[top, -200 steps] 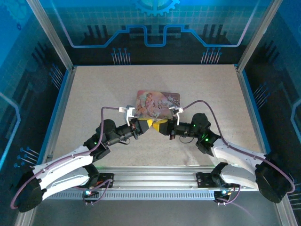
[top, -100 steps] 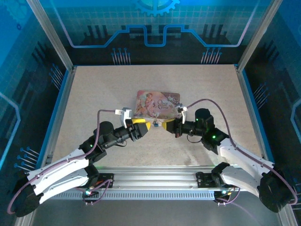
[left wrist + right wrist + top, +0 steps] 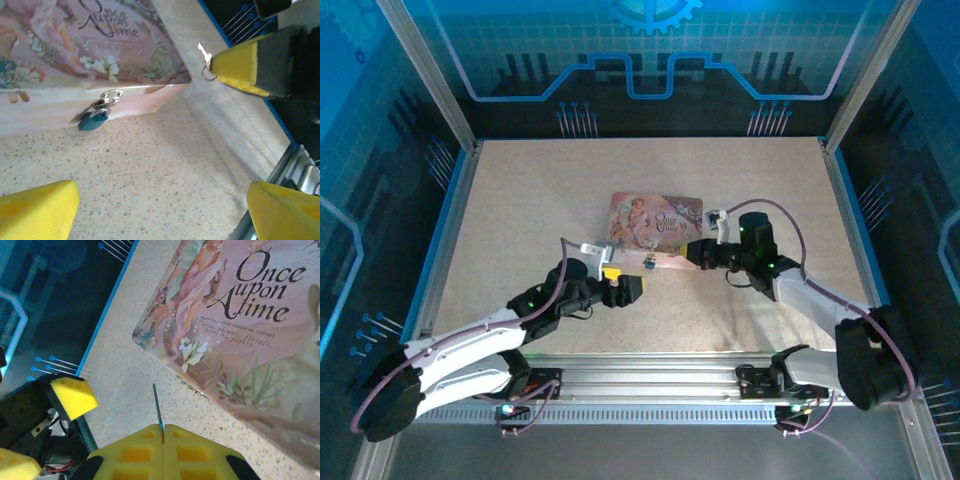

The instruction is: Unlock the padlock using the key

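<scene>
The left gripper (image 3: pixel 622 283) stands wide open and holds nothing, well above the surface (image 3: pixel 150 165) in front of the tin (image 3: pixel 75 55). The right gripper (image 3: pixel 690 252) is clamped on the key (image 3: pixel 157 405), whose thin blade sticks out from between the closed pads, off the tin's right corner. The padlock (image 3: pixel 93 120) hangs at the tin's near front edge, its body against the tin's side just above the surface; it sits between the two grippers, touched by neither, with the key well apart from it. The main risk, as I judge it, is that the padlock is free. Pushing the key at it would likely make it swing or tip aside, or shove the light tin back, so the blade would miss the keyhole. The key is also pinched only by its end, so any sideways load at the keyhole could twist it in the pads or let it slip out. The keyhole itself is too small to make out, so I cannot tell whether it faces the key. A second ago the two grippers were bunched together in front of the tin with the left one closed. Since then the left has opened and drawn back toward the near side, the right has pulled away to the right with the key, and the padlock is uncovered.
</scene>
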You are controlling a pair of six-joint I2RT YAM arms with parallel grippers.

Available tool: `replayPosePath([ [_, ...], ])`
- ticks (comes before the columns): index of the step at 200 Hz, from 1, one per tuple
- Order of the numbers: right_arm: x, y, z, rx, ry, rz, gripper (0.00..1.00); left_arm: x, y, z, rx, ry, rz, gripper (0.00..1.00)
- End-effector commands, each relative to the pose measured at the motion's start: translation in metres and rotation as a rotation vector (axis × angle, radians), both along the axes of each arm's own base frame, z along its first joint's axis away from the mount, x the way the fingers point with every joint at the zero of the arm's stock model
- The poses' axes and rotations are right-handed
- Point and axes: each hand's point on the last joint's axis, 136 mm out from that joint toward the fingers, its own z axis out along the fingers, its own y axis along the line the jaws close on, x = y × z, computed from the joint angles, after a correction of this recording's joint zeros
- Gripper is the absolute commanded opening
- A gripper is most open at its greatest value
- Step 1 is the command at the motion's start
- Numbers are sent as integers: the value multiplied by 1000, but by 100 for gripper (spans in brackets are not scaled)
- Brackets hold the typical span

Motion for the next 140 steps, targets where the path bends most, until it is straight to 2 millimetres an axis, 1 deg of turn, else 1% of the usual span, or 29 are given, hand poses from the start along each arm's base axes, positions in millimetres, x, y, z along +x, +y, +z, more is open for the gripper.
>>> replayPosePath([
  [1,20,5,12,24,-33,1,6,8,1,-7,38,14,32,89],
  [22,33,8,1,6,-6,2,6,11,-2,-18,58,54,39,90],
  [25,37,10,4,12,-27,2,7,12,-2,-18,58,58,41,90],
  [29,40,10,2,10,-26,2,7,13,-2,-21,62,66,45,90],
  [41,47,11,-5,2,-12,-7,6,14,-4,-25,68,83,46,90],
  [65,56,14,-14,4,-12,-7,6,15,-7,-31,73,103,43,91],
  [102,60,16,-29,-14,12,1,6,18,-6,-35,86,111,53,91],
  [140,54,13,-50,-44,74,-2,6,20,-2,-42,106,119,59,91],
])
